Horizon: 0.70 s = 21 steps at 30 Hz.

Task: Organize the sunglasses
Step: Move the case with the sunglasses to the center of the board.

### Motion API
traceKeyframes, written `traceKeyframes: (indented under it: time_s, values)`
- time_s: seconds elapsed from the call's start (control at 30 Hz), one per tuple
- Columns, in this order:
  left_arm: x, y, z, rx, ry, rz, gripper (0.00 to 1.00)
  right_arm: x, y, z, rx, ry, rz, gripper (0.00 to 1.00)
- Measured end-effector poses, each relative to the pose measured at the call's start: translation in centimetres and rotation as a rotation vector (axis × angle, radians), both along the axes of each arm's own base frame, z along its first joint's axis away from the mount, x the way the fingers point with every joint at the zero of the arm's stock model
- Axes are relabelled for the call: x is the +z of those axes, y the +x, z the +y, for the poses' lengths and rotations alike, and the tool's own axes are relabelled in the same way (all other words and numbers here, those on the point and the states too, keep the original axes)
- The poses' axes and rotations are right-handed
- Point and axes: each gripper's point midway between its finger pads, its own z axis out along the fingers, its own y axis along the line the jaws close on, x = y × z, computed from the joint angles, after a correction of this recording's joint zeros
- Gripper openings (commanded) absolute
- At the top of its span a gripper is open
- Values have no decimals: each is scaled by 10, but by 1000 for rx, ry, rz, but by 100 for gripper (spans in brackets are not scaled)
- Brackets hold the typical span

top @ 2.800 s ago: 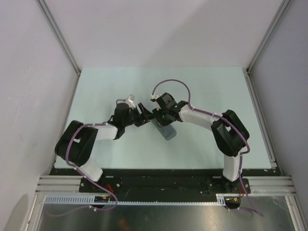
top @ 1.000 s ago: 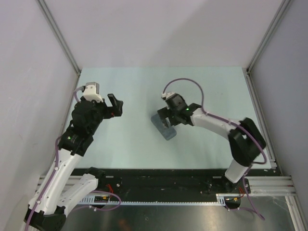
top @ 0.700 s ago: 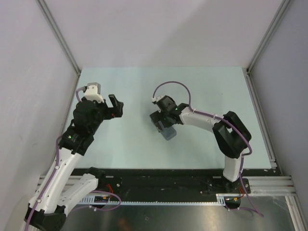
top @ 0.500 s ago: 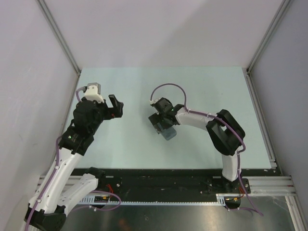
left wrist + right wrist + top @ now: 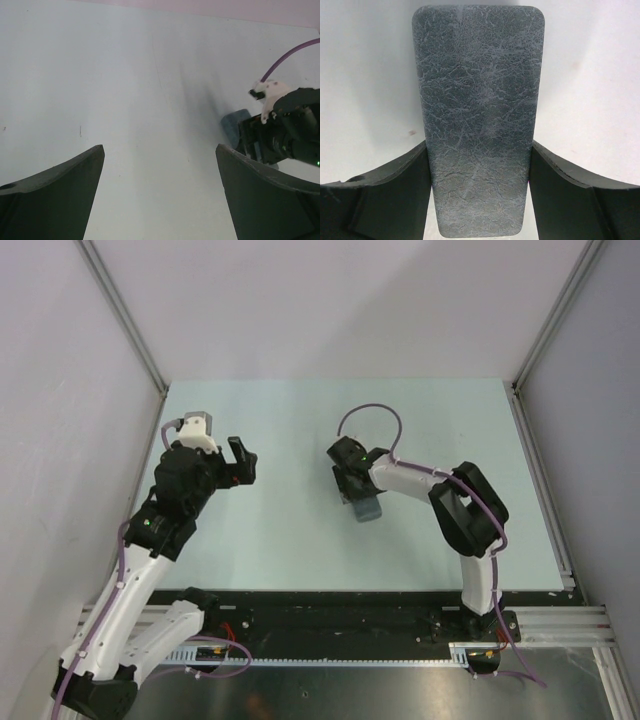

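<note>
The white sunglasses do not show in any view. The grey rectangular felt case (image 5: 366, 507) lies on the pale table right of centre. My right gripper (image 5: 354, 486) stands over its far end. In the right wrist view the case (image 5: 477, 110) fills the space between the two dark fingers (image 5: 395, 190), which press against both long sides. My right gripper (image 5: 478, 150) is shut on the case. My left gripper (image 5: 238, 462) is raised at the left, apart from the case. It is open and empty (image 5: 160, 150). The left wrist view shows a corner of the case (image 5: 232, 124) beside the right wrist.
The pale green table (image 5: 280, 420) is ringed by grey walls and aluminium posts (image 5: 125, 320). A black rail (image 5: 330, 615) runs along the near edge. A purple cable (image 5: 368, 418) loops above the right wrist.
My left arm has drawn back from the case to the left and risen, then held still. My right gripper has turned on the case and swung it a little to the right.
</note>
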Motion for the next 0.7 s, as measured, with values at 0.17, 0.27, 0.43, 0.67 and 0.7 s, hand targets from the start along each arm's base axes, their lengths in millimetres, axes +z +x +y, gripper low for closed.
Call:
traceKeyframes:
  time_s: [0.17,0.27,0.43,0.67,0.7]
  values:
    - [-1,0,0,0,1,2,100,0,16,-34,-151,-9,0,54]
    - [-1,0,0,0,1,2,100,0,20,-44,-196,-11,0,59]
    - [0,0,0,0,0,1,100,-1,21,-48,-223,-6,3,77]
    - [1,-1,0,-1,-2,-4,100,-1,17,-52,-235,-15,21,96]
    - [1,-1,0,-2,-1,-3,100,-1,17,-53,-234,-15,22,98]
